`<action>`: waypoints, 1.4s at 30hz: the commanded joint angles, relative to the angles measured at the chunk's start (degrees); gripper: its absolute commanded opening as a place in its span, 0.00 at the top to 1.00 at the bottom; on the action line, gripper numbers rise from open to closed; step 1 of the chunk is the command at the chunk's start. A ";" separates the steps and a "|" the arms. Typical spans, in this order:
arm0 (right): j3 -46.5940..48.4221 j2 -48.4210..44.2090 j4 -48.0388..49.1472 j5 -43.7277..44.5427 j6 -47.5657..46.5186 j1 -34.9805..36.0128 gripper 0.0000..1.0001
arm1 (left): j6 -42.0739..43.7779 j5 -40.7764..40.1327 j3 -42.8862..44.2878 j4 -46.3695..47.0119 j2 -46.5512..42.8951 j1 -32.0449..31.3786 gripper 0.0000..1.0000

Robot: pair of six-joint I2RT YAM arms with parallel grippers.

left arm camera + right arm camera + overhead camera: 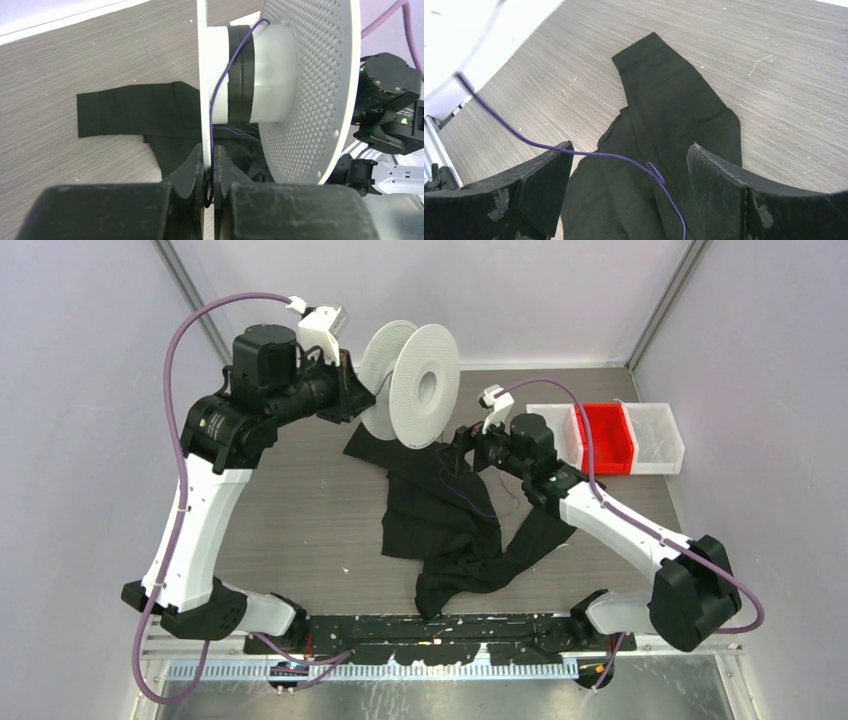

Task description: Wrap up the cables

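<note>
A white spool with perforated flanges is held on edge above the back of the table. My left gripper is shut on its near flange, and its fingertips pinch the rim. A thin purple cable runs over the black-wound hub and down between those fingers. My right gripper is open just right of the spool, above the black cloth. The cable passes loosely between its fingers, with a small kink, untouched. Thin cable loops lie on the cloth.
The black cloth sprawls over the table's middle. A red bin stands between two clear bins at the back right. Grey walls and a metal frame close the back and sides.
</note>
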 commanded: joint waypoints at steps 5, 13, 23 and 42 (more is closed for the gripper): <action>-0.26 -6.52 -1.60 0.61 -1.79 0.09 0.11 | -0.64 3.12 -0.50 7.63 -1.73 0.41 1.00; -1.52 -3.88 4.01 -1.19 -0.32 0.16 0.12 | -1.43 3.78 0.38 7.75 -1.47 0.41 1.00; 0.15 7.99 17.32 -2.10 9.43 0.29 0.80 | -3.36 0.33 1.48 8.29 -1.64 0.41 1.00; -4.66 -0.54 9.49 5.29 18.42 13.25 1.00 | -12.02 -21.33 -9.40 27.52 -1.67 0.41 1.00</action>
